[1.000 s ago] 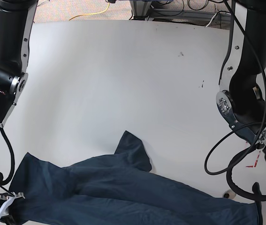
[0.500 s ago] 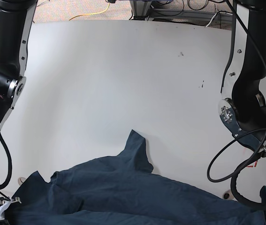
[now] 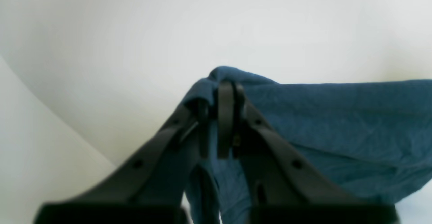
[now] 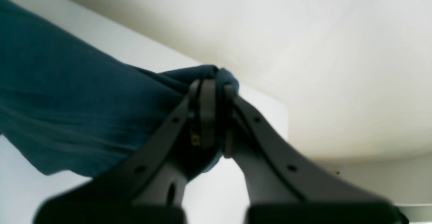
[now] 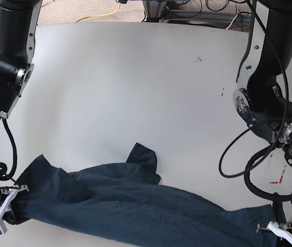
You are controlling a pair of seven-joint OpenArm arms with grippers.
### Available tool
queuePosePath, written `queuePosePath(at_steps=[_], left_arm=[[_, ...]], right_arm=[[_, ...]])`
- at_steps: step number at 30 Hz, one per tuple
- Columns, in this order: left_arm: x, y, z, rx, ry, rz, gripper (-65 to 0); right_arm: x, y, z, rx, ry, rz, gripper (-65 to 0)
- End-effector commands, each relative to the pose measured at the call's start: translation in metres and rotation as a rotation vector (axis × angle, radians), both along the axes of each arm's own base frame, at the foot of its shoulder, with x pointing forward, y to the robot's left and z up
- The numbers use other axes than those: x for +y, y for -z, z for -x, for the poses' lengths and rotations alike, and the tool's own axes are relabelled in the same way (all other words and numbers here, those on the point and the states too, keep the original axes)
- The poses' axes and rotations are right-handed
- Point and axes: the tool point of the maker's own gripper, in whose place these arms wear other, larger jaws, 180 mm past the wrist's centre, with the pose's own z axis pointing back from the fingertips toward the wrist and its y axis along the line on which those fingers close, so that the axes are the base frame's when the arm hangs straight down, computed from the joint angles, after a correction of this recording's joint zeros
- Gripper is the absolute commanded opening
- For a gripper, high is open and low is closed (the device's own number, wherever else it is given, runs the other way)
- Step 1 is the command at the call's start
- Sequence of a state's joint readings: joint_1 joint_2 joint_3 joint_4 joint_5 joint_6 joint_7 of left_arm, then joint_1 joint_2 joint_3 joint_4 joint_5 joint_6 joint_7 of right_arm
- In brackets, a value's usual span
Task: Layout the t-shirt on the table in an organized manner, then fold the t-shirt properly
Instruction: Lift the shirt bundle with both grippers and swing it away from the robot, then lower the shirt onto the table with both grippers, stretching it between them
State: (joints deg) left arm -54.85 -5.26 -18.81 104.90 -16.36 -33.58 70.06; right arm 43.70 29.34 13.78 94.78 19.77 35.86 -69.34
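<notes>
Both arms held the t-shirt [image 5: 135, 206] stretched low across the near edge of the table [image 5: 135, 77], the left gripper [image 3: 221, 116] and right gripper [image 4: 212, 112] each pinched tight on a bunched corner. The laying-out step looked unfinished; next, the wrinkled cloth would need spreading flat before any fold.

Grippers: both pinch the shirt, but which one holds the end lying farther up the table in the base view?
The right gripper. Its end of the t-shirt lies farther up the table than the left gripper end.
</notes>
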Motion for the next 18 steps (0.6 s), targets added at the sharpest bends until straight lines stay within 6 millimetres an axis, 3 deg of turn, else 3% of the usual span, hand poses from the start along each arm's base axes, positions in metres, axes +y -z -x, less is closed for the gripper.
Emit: queuePosePath(at_steps=[1,11,12,18], left_arm=[[-0.004,0.014,0.005,0.012,0.008,-0.008,-64.7],[0.011,0.128,0.024,0.263,0.013,0.070,-65.0],[0.014,0.147,0.029,0.304,0.005,0.083,-65.0],[0.023,0.214,0.056,0.459,-0.027,0.083,-65.0]], right_arm=[[0.005,-0.002,0.009,-0.020,-0.009,0.026,-65.0],[0.017,0.070,0.047,0.106,-0.008,0.015,-65.0],[0.017,0.080,0.052,0.130,-0.006,0.016,-65.0],[0.027,0.124,0.075,0.233,-0.011,-0.003,-65.0]])
